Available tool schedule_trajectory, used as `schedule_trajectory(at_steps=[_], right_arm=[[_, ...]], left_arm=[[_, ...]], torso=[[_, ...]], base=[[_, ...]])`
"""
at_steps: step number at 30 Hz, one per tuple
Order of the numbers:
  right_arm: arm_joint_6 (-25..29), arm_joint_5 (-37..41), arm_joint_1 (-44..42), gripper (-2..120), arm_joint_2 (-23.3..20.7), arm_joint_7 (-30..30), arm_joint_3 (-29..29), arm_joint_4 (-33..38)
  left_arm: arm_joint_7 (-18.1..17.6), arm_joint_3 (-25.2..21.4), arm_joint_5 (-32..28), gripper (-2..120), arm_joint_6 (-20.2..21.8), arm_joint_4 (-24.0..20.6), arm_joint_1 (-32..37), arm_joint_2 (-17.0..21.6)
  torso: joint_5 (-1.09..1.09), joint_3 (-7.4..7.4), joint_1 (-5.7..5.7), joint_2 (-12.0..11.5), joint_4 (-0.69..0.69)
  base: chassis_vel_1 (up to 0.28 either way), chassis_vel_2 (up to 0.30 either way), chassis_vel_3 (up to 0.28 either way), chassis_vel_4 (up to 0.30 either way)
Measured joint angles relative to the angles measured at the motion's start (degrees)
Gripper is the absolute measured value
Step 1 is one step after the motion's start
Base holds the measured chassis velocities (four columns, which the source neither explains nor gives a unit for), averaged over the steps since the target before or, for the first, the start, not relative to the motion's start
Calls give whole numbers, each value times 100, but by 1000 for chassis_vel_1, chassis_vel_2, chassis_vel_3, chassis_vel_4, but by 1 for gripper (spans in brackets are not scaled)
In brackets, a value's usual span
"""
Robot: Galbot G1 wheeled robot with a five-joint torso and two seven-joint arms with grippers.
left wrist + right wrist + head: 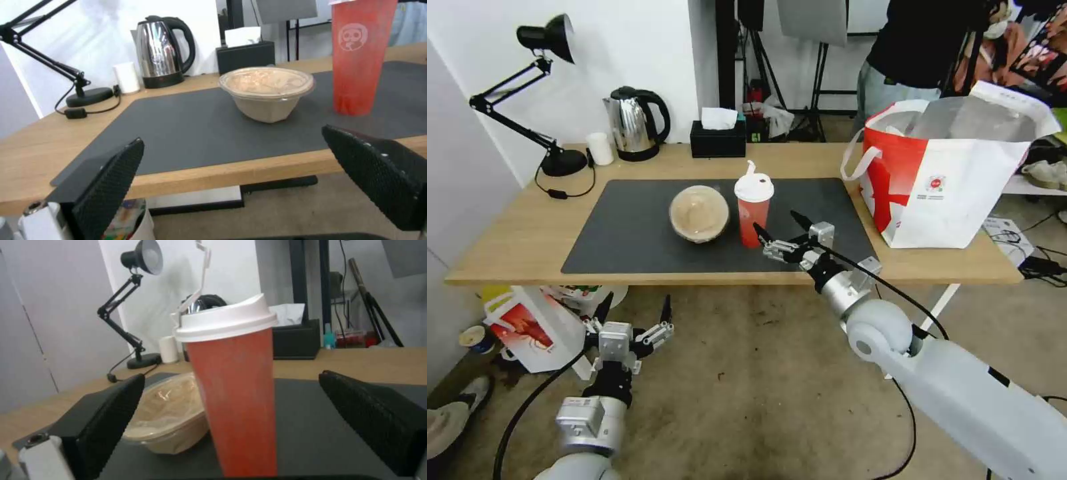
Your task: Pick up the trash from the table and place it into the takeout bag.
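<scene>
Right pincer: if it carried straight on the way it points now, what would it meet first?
Most likely the tall red cup. The open right pincer points at it, the cup standing centred between its fingers in the wrist view. The beige container sits beside that line, off it.

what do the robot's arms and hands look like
Both arms are light grey shells with rounded joints and silvery metal wrist blocks, each trailed by a black cable. The left hand and right hand have grey linkages ending in slim black fingers with a knurled, dotted grip texture.
</scene>
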Motion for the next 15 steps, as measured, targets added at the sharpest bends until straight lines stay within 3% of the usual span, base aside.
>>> schedule_trajectory(at_steps=[15], right_arm=[[-43,94,476,100,211,-79,-252,-520]], left_arm=[[0,0,0,100,0,0,0,0]], torso=[[0,0,0,0,0]], base=[[0,0,0,0]])
